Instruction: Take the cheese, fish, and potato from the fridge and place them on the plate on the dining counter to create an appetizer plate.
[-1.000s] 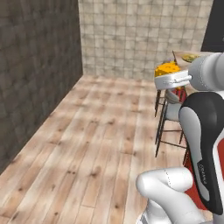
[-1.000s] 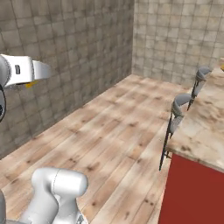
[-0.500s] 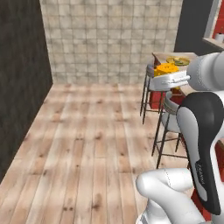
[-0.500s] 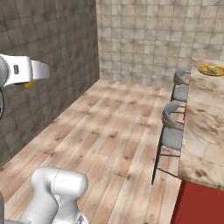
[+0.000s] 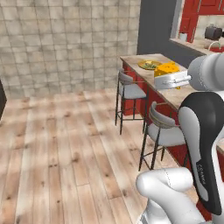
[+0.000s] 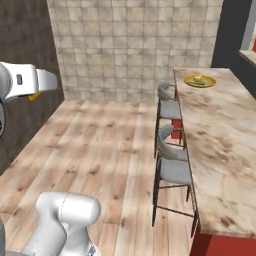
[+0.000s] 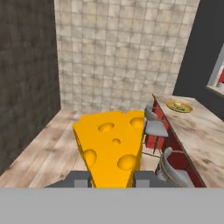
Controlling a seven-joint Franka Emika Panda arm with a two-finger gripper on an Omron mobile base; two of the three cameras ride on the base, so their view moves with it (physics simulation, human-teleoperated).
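Currently, the gripper [image 7: 112, 177] is closed on the cheese [image 7: 111, 147]: in the hand view the orange-yellow wedge with round holes stands in the lower centre of the frame, clamped between the 2 dark fingertips [image 7: 81, 178], with the jaws narrowed against its sides. In the left base view the cheese [image 5: 168, 68] shows at the upper right, just above the white hand, in front of the bench edge. In the right base view a small orange sliver of it [image 6: 34, 95] shows under the white hand at the left edge.

The dining bench [image 6: 216, 131] runs along the right side of the right base view, a beige-brown marbled top on a red base. The plate [image 6: 199, 80], golden-yellow rim with a pale green centre, rests near its far end, at the upper right of that frame; something small lies on it, too small to identify. In the hand view the plate [image 7: 179, 106] sits right of centre, well apart from the cheese.

2 grey-seated stools [image 6: 171, 168] stand along the bench, over a wooden plank floor [image 6: 100, 155]. A tiled wall [image 6: 130, 45] closes the background.
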